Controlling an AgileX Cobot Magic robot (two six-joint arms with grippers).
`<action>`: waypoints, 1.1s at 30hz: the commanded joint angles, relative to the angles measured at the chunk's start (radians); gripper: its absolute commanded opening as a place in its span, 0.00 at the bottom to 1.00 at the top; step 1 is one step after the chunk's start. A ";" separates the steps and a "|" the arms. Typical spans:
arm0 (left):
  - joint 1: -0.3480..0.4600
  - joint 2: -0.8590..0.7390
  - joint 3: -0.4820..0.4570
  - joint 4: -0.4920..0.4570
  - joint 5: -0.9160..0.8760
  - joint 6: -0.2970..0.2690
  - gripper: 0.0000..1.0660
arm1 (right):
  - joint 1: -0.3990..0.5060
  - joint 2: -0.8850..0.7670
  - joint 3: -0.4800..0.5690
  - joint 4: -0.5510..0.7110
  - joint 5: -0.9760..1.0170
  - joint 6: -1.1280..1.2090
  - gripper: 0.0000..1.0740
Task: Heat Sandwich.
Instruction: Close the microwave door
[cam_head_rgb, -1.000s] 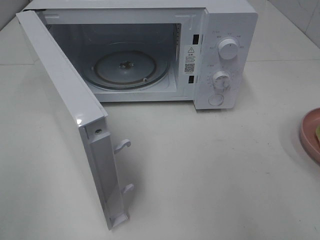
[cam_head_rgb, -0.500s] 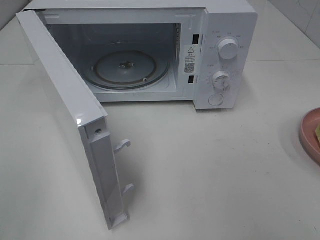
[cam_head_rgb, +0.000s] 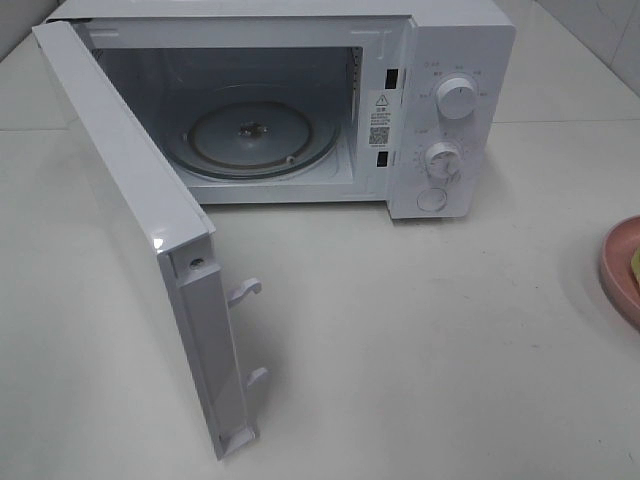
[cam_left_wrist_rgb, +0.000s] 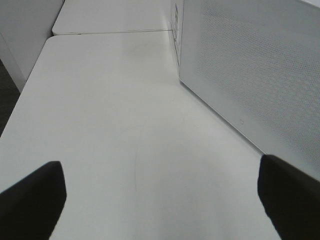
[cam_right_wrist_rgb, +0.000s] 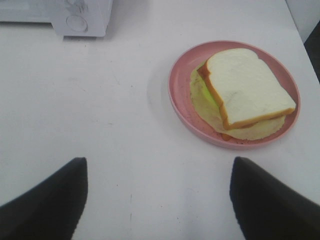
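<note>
Sitting on its pink plate (cam_right_wrist_rgb: 180, 100) right of the microwave (cam_head_rgb: 440, 110), the sandwich (cam_right_wrist_rgb: 245, 90) lies just ahead of the spread right pincer (cam_right_wrist_rgb: 157, 200); left pincer (cam_left_wrist_rgb: 160, 200) spread too, farther.

You've got a plain white table (cam_head_rgb: 450, 330) carrying everything here, with a seam line across it visible in the left wrist view. Sitting straight on it is the white microwave (cam_head_rgb: 440, 100) up around 12 o'clock in the high view, its door (cam_head_rgb: 140, 250) swung wide open toward 8 o'clock with the bottom edge just over the tabletop. The only other thing resting on the surface is the round pink plate (cam_right_wrist_rgb: 180, 100), poking in at the 3 o'clock edge of the high view, well apart from the microwave.
</note>
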 joint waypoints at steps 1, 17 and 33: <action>0.002 -0.026 0.003 -0.003 -0.003 0.002 0.92 | -0.016 -0.047 0.007 0.004 -0.008 -0.012 0.71; 0.002 -0.026 0.003 -0.003 -0.003 0.002 0.92 | -0.059 -0.197 0.023 0.020 0.010 -0.035 0.71; 0.002 -0.026 0.003 -0.003 -0.003 0.002 0.92 | -0.059 -0.197 0.023 0.020 0.010 -0.034 0.71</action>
